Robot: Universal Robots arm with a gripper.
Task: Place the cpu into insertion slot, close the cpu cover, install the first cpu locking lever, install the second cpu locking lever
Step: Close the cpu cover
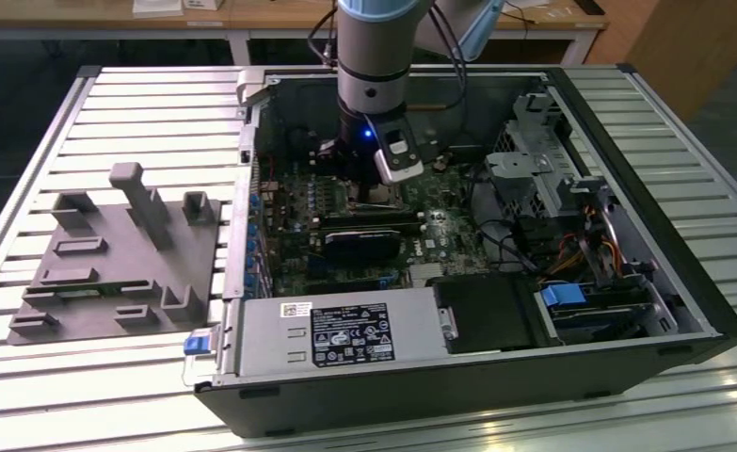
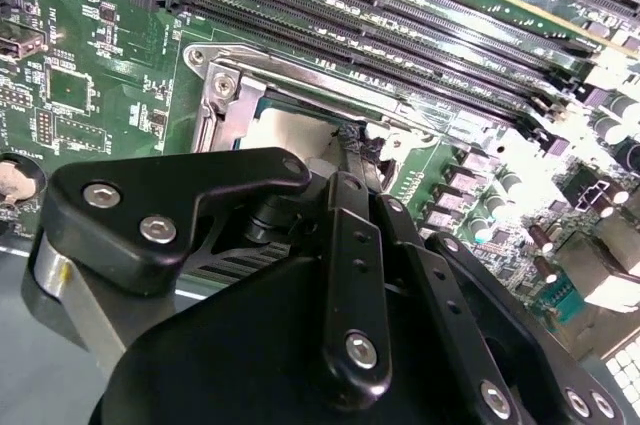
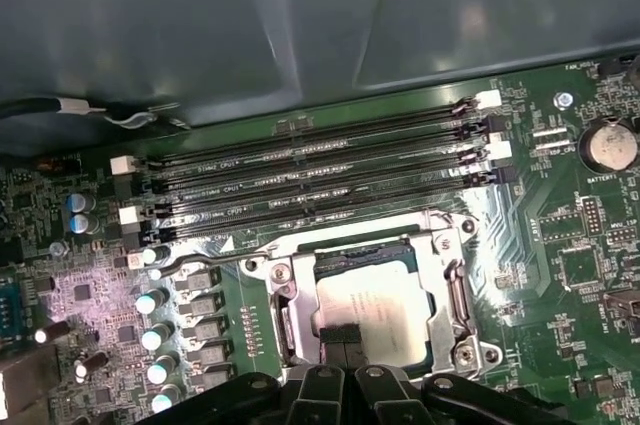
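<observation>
The cpu [image 3: 380, 295] lies in the insertion slot, its dull silver top facing up; it is also seen in the second wrist view [image 2: 280, 130]. The slot's dark edge [image 3: 365, 256] shows along one side of the chip. The silvery cpu cover [image 3: 456, 290] frames the chip, and one corner of it [image 2: 222, 95] carries a screw. I cannot tell whether it lies fully flat. A thin lever rod [image 3: 215, 252] runs beside the memory slots. My gripper [image 3: 340, 335] is shut, its black fingertips [image 2: 350, 160] together at the chip's edge. In the exterior view the gripper [image 1: 376, 191] reaches down into the open case.
Long black memory slots [image 3: 320, 180] run just beyond the socket. A row of capacitors [image 3: 150, 305] and a coin battery [image 3: 610, 145] flank it. The case wall [image 3: 300, 25] rises behind. A black card [image 1: 361, 243], power supply [image 1: 343, 331] and drive cage [image 1: 544, 169] crowd the case; a grey fixture [image 1: 117, 254] lies outside.
</observation>
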